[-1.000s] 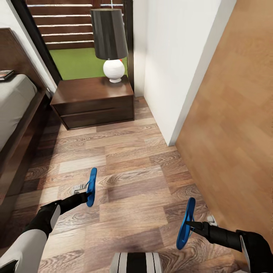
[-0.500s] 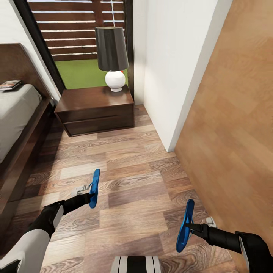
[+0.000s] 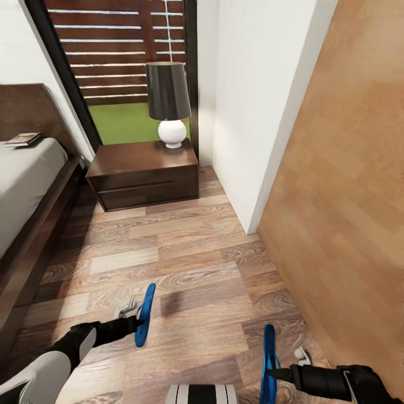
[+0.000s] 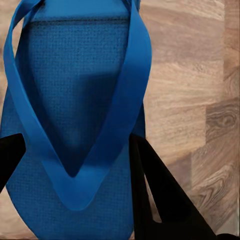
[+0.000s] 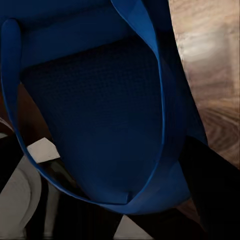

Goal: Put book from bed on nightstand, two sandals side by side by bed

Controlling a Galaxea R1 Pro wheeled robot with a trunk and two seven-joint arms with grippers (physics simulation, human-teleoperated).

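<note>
Sandals are what I am carrying right now, one in each arm, and both are hanging on edge above the grey-brown wood-plank floor [image 3: 185, 264] rather than lying flat. My left gripper [image 3: 132, 324] is clamped on the flat bright blue sandal on the left [image 3: 145, 314]; in the left wrist view its black fingers [image 4: 160, 192] are pinching the sole on either side of the strap junction of that sandal [image 4: 75, 125]. My right gripper [image 3: 275, 373] is clenched on the second bright blue sandal [image 3: 269, 362], whose shadowed top side with its strap is crowding the right wrist view.

Both long axes are pointing roughly away from me, toward the low dark brown wooden nightstand [image 3: 145, 174] with its black-shaded white lamp [image 3: 168, 104]. The wide low bed with the dark brown frame and off-white mattress [image 3: 25, 185] is lying to my left, so my left arm is the nearer one to its side rail (the right one is closer to the orange-brown wooden panel [image 3: 348, 196]). I am judging that each sole needs turning flat, with the pair set parallel on the floor along the bed's edge.

The small thin paperback book [image 3: 22, 138] is waiting at the mattress's far corner by the headboard, well apart from both grippers.
</note>
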